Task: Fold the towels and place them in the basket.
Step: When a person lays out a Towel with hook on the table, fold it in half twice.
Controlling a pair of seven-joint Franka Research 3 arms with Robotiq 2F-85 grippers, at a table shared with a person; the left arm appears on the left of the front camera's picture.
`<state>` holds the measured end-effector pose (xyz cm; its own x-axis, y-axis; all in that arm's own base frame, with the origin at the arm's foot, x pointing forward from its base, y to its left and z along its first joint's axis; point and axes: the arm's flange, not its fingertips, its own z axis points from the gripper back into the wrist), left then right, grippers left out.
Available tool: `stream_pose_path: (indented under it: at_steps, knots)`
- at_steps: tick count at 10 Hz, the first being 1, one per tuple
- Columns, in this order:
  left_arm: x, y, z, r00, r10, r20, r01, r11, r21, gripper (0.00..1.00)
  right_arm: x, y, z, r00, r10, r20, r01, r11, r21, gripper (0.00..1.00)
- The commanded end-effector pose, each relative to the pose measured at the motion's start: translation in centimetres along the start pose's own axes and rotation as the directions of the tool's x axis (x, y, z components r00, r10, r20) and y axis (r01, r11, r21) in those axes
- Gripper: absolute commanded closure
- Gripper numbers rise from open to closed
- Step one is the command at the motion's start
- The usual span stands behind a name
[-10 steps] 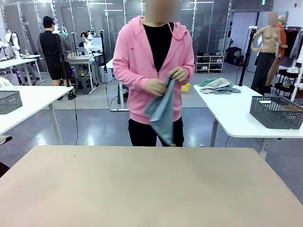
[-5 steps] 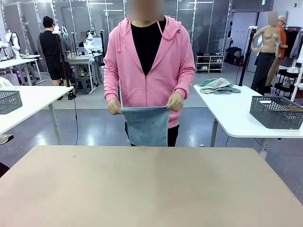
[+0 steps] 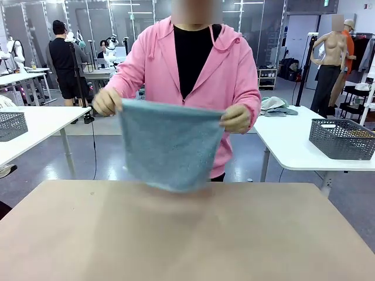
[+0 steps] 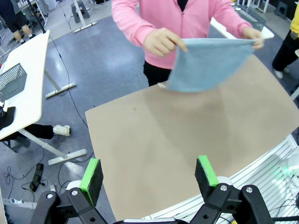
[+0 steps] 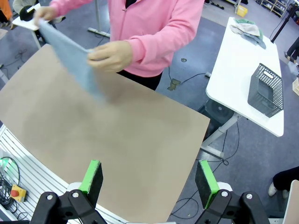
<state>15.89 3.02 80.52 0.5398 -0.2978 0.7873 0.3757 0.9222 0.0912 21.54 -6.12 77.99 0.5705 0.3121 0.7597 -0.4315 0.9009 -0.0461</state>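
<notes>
A person in a pink hoodie stands at the far side of the tan table (image 3: pixel 187 234) and holds a pale blue-grey towel (image 3: pixel 170 143) spread out between both hands, hanging just above the far edge. The same towel (image 4: pixel 210 63) shows in the left wrist view, and blurred in the right wrist view as the towel (image 5: pixel 70 53). My left gripper (image 4: pixel 148 173) stands open over the near table edge, nothing between its green pads. My right gripper (image 5: pixel 148 177) is open too, far from the towel. A dark grey mesh basket (image 3: pixel 341 138) sits on the white side table at the right.
A heap of cloth (image 3: pixel 272 105) lies on the right white table (image 3: pixel 287 143). A second mesh basket (image 3: pixel 12 124) stands on the white table at the left. Other people work at tables far behind.
The person shook the bunched towel out, first holding it low by two corners, then raised it and spread it wide, swinging it toward the table's far edge. Both grippers stayed open.
</notes>
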Motion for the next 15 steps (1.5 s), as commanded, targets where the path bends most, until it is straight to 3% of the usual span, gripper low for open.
stream_pose_path:
  at_steps: [1, 15]
  knots:
    - [0.10, -0.16, 0.44, 1.000, -0.013, -0.005, 0.013, 1.000, -0.006, 0.00, -0.06, 0.03, 0.01, 1.000, 0.000, -0.009, 0.000, 1.000, 0.005, 0.00]
    - [0.10, -0.16, 0.44, 1.000, -0.013, -0.005, 0.013, 1.000, -0.006, 0.00, -0.06, 0.03, 0.01, 1.000, 0.000, -0.009, 0.000, 1.000, 0.005, 0.00]
